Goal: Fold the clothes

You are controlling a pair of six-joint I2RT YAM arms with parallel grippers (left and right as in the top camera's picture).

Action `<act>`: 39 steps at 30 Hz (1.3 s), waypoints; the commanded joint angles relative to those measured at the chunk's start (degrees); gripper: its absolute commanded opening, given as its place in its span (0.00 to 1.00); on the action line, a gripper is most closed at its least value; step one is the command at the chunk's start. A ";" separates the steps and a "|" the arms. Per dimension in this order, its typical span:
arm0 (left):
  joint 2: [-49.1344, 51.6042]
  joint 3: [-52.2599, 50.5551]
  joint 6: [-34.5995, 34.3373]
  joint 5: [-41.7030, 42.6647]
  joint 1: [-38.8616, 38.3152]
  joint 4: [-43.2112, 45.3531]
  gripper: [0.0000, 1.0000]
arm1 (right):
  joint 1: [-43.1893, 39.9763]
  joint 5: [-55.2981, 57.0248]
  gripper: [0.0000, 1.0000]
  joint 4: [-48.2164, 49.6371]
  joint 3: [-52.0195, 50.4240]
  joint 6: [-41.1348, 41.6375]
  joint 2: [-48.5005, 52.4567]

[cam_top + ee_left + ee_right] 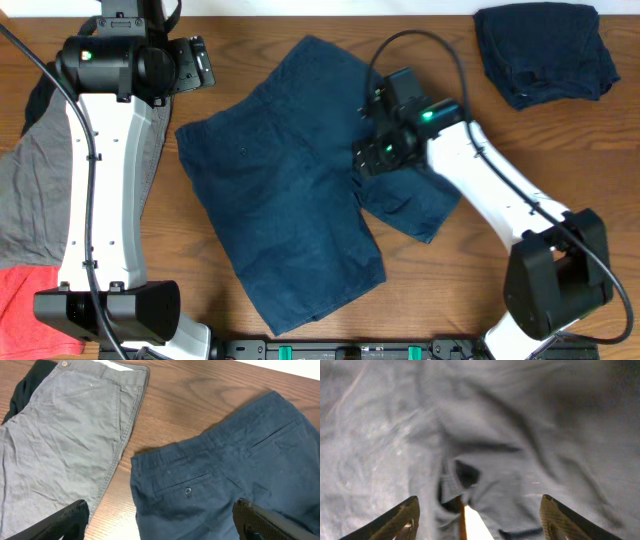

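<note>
Dark navy shorts (pixel 290 190) lie spread flat in the middle of the wooden table, back pockets up; they also show in the left wrist view (pixel 225 485). My right gripper (pixel 375 160) is open and hovers low over the crotch of the shorts, between the two legs; its view shows blurred cloth (pixel 495 450) between the wide fingers (pixel 477 520). My left gripper (pixel 195 62) is open and empty at the far left, above the waistband corner (pixel 160 520). Grey trousers (pixel 60 445) lie to the left.
A folded navy garment (pixel 545 50) sits at the far right corner. Grey trousers (pixel 30 190) and a red cloth (pixel 25 300) lie at the left edge, with a black garment (pixel 25 387) beneath. Bare wood (pixel 590 170) lies right of the shorts.
</note>
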 commanded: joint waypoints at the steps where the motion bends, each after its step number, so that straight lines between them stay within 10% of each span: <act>1: 0.87 0.28 0.44 -0.87 0.28 0.04 0.93 | 3.74 -1.55 0.73 0.68 -0.81 -5.79 1.70; 17: 0.87 0.28 0.59 -0.87 0.28 0.02 0.93 | 6.95 1.31 0.58 -4.20 -0.83 -6.29 10.64; 27: 1.49 0.28 0.59 -0.87 0.28 0.02 0.93 | 5.60 13.03 0.01 1.46 -0.85 -5.38 11.47; 39: 4.24 -0.46 0.87 -0.83 0.28 0.02 0.93 | -2.14 14.14 0.01 9.27 -0.85 -21.00 17.35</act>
